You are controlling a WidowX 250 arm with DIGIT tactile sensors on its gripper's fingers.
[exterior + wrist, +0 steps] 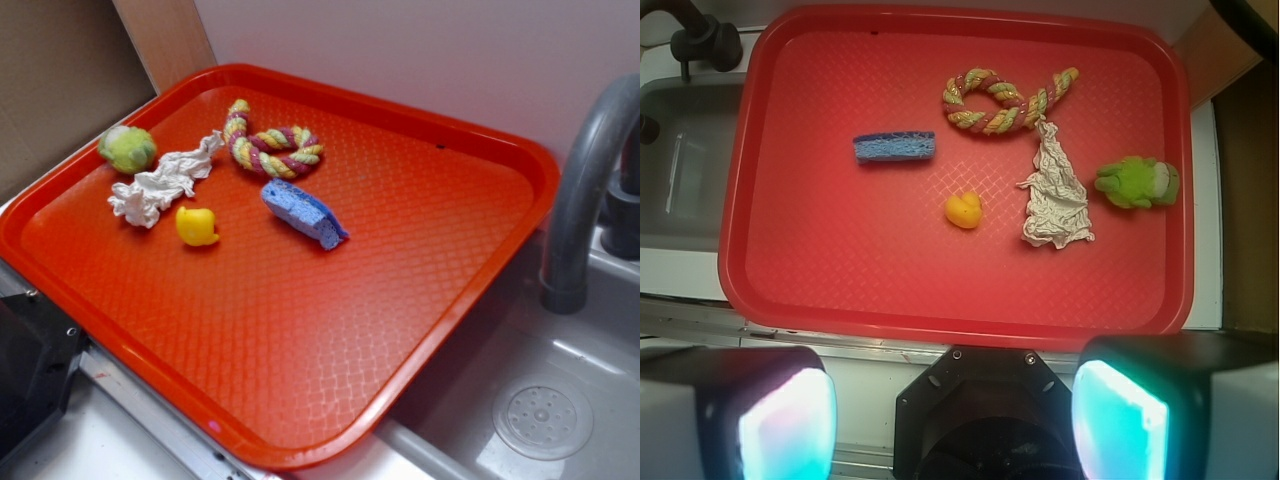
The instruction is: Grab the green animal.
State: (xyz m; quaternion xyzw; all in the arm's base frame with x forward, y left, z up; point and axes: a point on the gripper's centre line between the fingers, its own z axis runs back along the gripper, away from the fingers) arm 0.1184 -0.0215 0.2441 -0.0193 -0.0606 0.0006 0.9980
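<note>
The green animal (127, 148) (1137, 182), a small yellow-green soft toy with pale patches, lies near the far left corner of the orange-red tray (420, 300) (840, 280). In the wrist view it sits at the tray's right side. My gripper (952, 415) is high above the tray's near edge, open, with nothing between its glowing fingers (790, 420). It is well apart from the toy. The gripper itself does not show in the exterior view.
On the tray also lie crumpled white paper (160, 185) (1053, 195), a yellow duck-like toy (196, 226) (964, 211), a blue sponge (303, 212) (894, 147) and a braided rope toy (270, 142) (1005, 100). A grey faucet (585, 190) and sink (540, 400) stand beside the tray.
</note>
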